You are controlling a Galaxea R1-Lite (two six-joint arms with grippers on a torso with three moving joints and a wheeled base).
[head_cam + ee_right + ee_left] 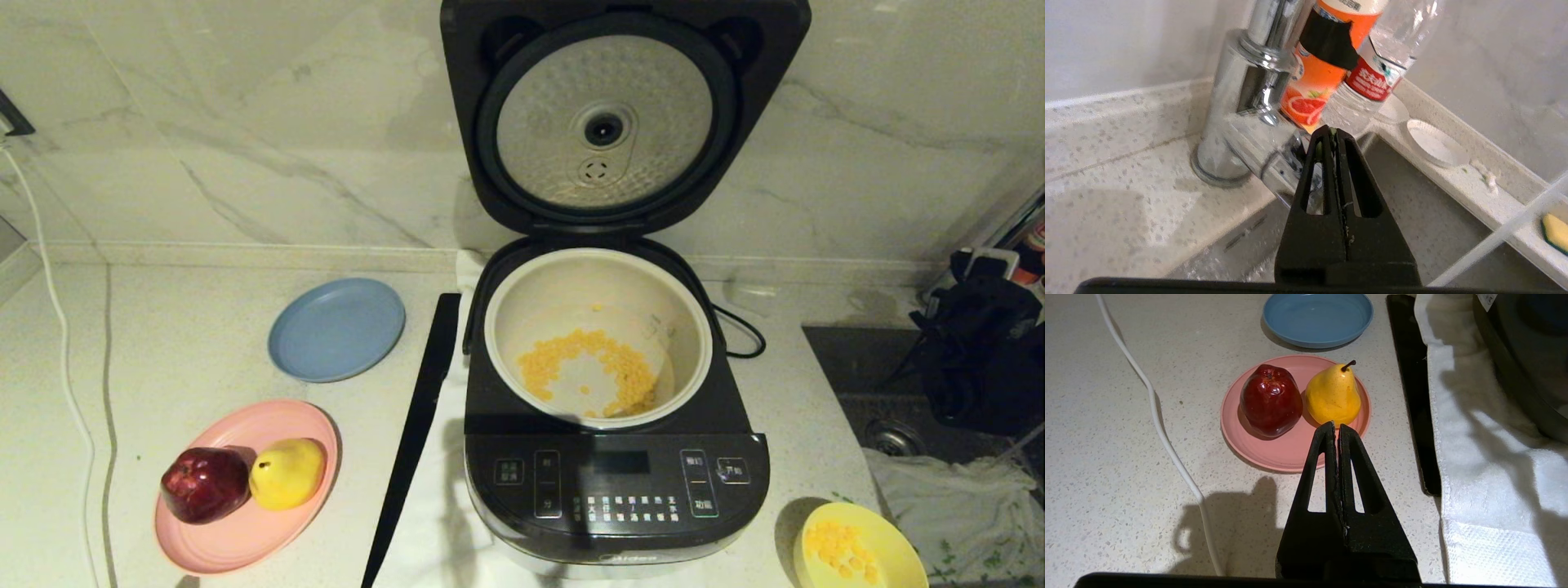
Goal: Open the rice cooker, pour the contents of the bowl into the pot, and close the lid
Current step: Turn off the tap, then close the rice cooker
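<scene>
Pale speckled stone countertop (163, 343) against a marble wall. On it: a blue plate (336, 328) far left; a pink plate (245, 486) near left; a white cable (57, 327) along the left edge; a white cloth (1486, 465) under the rice cooker (612, 457); a pale yellow bowl (857, 549) near right.

Kernels (592, 367) lie in the open cooker's pot (522, 327).

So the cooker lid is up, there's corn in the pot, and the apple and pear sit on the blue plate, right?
Almost. The lid is up and corn lies in the pot, but the apple and pear sit on the pink plate. The blue plate has nothing on it. The head view shows this.
</scene>
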